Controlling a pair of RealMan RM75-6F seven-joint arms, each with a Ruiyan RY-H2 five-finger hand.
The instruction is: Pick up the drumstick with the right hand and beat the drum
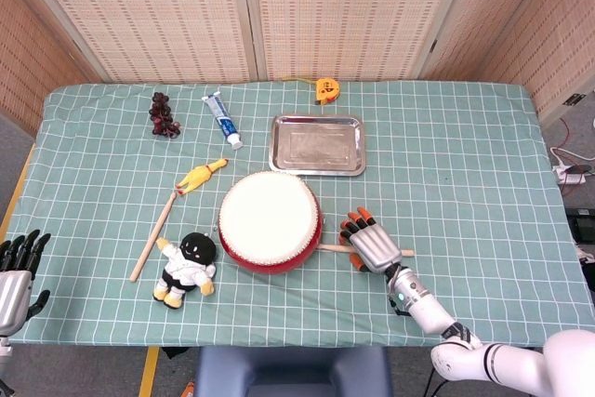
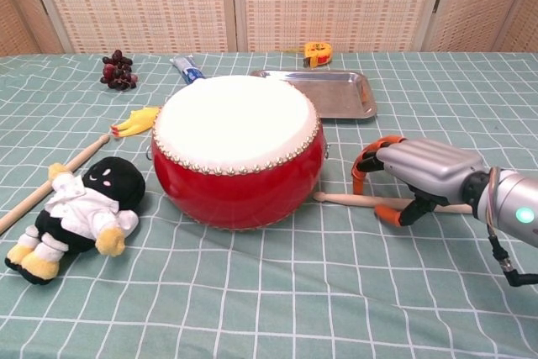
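The right hand [image 2: 412,181], silver-backed with orange fingertips, sits low over the worktop [image 1: 465,165], palm down, its forearm reaching in from the lower right. Its fingers [image 2: 363,170] curl downward toward the cloth on the far side of the thin wooden drumstick [image 2: 345,199], the thumb planted on the near side, so the hand arches across the stick. Whether the fingers actually grip the shaft cannot be told from either view. The drumstick lies flat on the green checked cloth, one end just beside the base of the round red drum with a white skin [image 1: 270,221], the other end poking out past the hand to the right.

Behind the drum rests a rectangular steel tray [image 1: 317,144], and beyond it a small yellow tape measure [image 1: 325,90]. No writing is readable on anything.

Far off at the lower left edge, the left hand [image 1: 17,267] hangs off the worktop, dark fingers spread and pointing up, holding nothing.
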